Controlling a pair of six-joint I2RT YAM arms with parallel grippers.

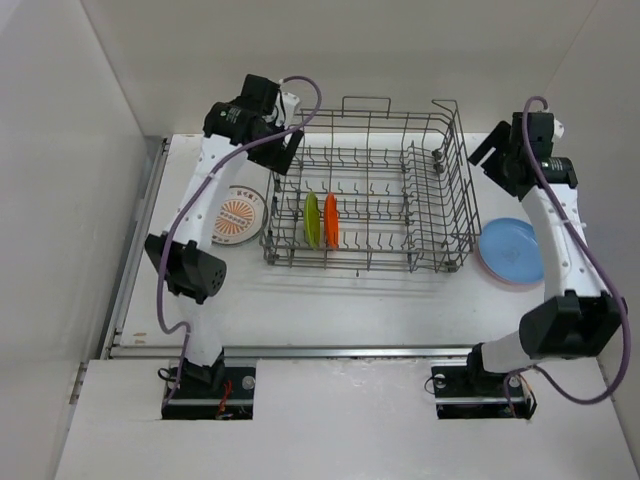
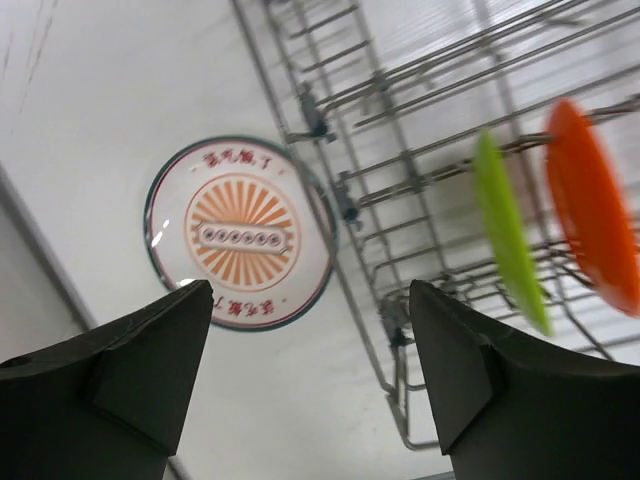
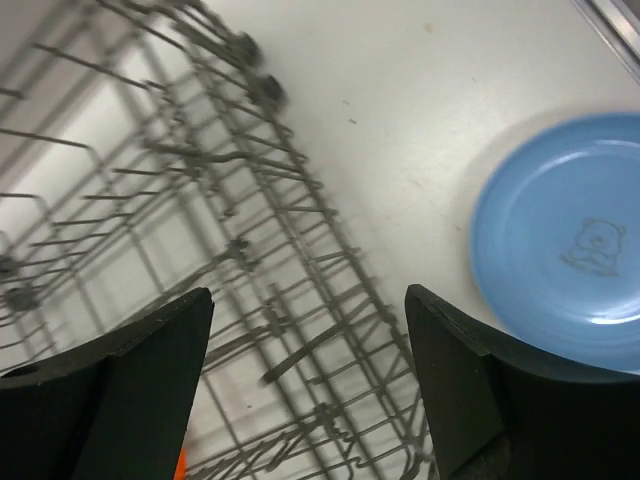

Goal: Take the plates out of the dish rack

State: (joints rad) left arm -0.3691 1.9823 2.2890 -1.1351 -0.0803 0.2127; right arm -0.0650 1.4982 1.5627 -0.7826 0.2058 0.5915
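This looks like a robot lab, not a real kitchen. Two robot arms, a left arm [image 1: 205, 190] and a right arm [image 1: 560, 240], are bolted to the near edge of a plain white table [image 1: 350, 300]. Tall white walls [image 1: 60, 200] box the table in on three sides. Purple cables [image 1: 318, 100] loop along the arms. A wire dish rack [image 1: 400, 190] and a blue plate [image 1: 510, 250] sit on the table like test things.

The large grey wire dish rack [image 1: 365, 262] looks like dull bare metal, the round white sunburst-patterned plate [image 2: 240, 235] glazed and glossy, the round light blue plate [image 3: 565, 240] smooth with soft sheen, the white table [image 1: 330, 305] matt.
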